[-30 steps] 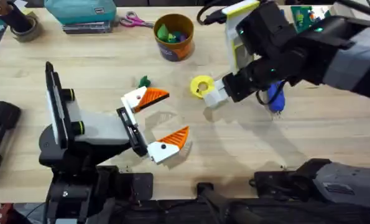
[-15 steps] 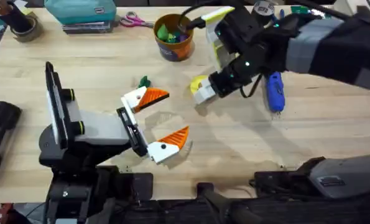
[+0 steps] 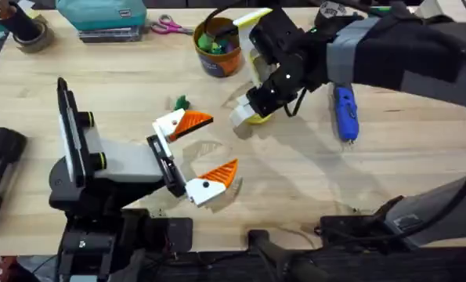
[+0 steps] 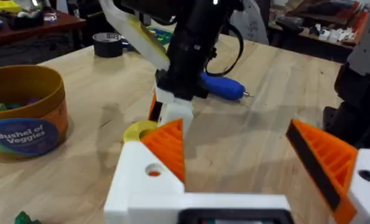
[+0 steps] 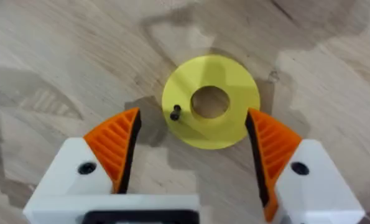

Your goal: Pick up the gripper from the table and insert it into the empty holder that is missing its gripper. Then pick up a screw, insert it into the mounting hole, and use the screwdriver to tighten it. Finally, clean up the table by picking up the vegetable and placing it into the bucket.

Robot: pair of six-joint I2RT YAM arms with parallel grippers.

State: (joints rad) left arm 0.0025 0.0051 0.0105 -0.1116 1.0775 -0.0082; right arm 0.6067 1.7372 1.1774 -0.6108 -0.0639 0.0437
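Observation:
My right gripper (image 3: 244,117) hangs open over a flat yellow disc (image 5: 211,102). Its orange pads (image 5: 116,146) stand either side of the disc. A small black screw (image 5: 176,112) lies on the disc beside its centre hole. The blue screwdriver (image 3: 344,113) rests on the table to the right of the right gripper. My left gripper (image 3: 214,146) is open near the middle of the table, holding nothing. The dark-green vegetable (image 3: 181,103) lies just behind it. The bucket (image 3: 218,45), with toys inside, stands at the back. The loose gripper and the empty holder are out of view.
Pink-handled scissors (image 3: 168,27), a teal box (image 3: 99,16) and a tape roll (image 3: 29,35) line the far edge. The bucket (image 4: 26,112) stands close behind the yellow disc (image 4: 138,130). The right arm (image 3: 389,55) spans the table's right half.
My right arm has swung left and slightly back, carrying its open gripper from the disc's right side to directly over it. The left arm has stayed still.

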